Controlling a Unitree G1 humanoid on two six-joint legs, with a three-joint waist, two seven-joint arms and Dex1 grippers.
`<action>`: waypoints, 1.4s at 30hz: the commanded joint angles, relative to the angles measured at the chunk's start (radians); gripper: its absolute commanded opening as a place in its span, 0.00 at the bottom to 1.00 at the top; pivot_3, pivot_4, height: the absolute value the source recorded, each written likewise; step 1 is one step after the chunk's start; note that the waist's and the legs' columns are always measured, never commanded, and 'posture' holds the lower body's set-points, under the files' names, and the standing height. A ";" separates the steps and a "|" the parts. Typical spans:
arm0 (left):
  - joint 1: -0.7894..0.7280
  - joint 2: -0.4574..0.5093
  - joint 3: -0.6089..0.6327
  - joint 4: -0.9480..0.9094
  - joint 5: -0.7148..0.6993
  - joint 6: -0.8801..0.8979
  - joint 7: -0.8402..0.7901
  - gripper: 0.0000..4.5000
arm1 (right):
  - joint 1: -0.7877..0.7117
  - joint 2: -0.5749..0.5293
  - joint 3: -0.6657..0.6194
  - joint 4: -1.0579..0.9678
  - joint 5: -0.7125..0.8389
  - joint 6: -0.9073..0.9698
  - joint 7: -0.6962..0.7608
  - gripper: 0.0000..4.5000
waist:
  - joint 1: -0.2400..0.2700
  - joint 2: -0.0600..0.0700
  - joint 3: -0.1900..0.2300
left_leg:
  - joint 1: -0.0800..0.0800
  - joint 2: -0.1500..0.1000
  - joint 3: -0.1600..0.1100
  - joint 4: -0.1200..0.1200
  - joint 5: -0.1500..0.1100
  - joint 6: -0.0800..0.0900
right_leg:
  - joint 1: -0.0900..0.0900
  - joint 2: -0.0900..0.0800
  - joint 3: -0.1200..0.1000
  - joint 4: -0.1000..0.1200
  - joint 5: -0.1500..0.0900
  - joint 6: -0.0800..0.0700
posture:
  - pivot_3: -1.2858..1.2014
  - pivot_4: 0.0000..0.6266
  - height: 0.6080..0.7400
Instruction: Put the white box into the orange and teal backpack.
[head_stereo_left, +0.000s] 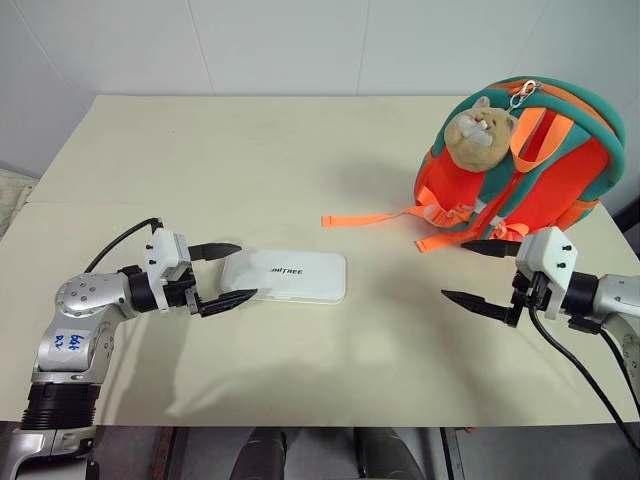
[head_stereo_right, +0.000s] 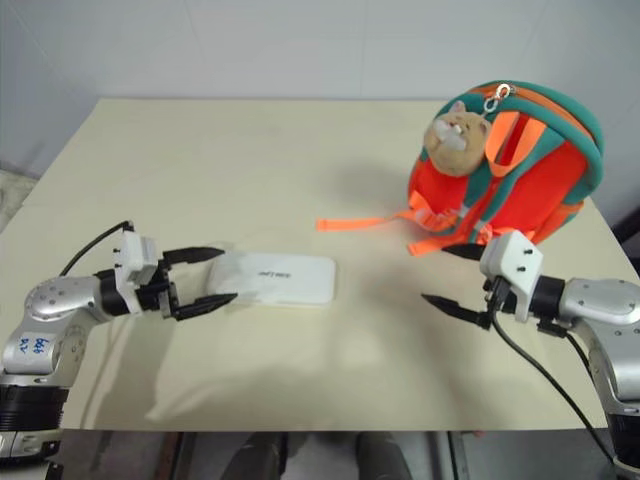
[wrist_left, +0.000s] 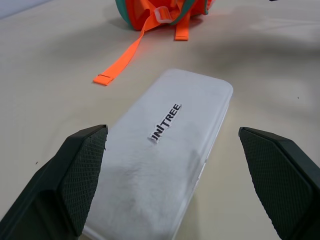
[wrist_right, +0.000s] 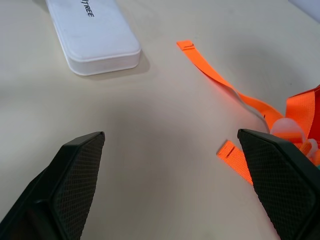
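Lettering on white box (wrist_left: 167, 150) reads clearly between spread left claw (wrist_left: 175, 185) fingers.

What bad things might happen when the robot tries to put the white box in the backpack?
The white box is flat and glossy, so it might slip from the left gripper, whose open fingers sit at its end. The orange and teal backpack stands upright with nothing holding it, so a push might tip it. Its loose orange strap lies on the table between them and might snag.
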 joint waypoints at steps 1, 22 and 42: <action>-0.023 0.019 0.018 -0.020 -0.003 -0.009 -0.003 0.99 | -0.038 -0.002 -0.004 0.003 0.004 -0.010 -0.009 1.00 | 0.000 0.000 0.000 | 0.000 0.000 0.000 0.000 0.000 0.000 | 0.000 0.000 0.000 0.000 0.000 0.000 | 0.52 0.24 1.00; -0.024 0.115 0.101 0.152 0.065 -0.129 0.014 0.39 | -0.214 0.221 0.285 0.117 -0.186 -0.094 -0.132 0.11 | -0.009 0.001 0.000 | 0.000 0.000 0.000 -0.001 0.000 0.000 | -0.002 0.000 0.001 0.001 0.000 0.000 | 0.52 0.24 1.00; 0.047 -0.022 0.012 0.194 0.225 -0.132 0.257 0.01 | -0.342 0.429 0.430 0.447 -0.378 -0.160 -0.224 0.00 | -0.016 0.000 0.000 | -0.008 0.000 0.000 0.001 0.005 -0.006 | -0.015 0.001 0.001 0.015 0.000 0.000 | 0.52 0.24 1.00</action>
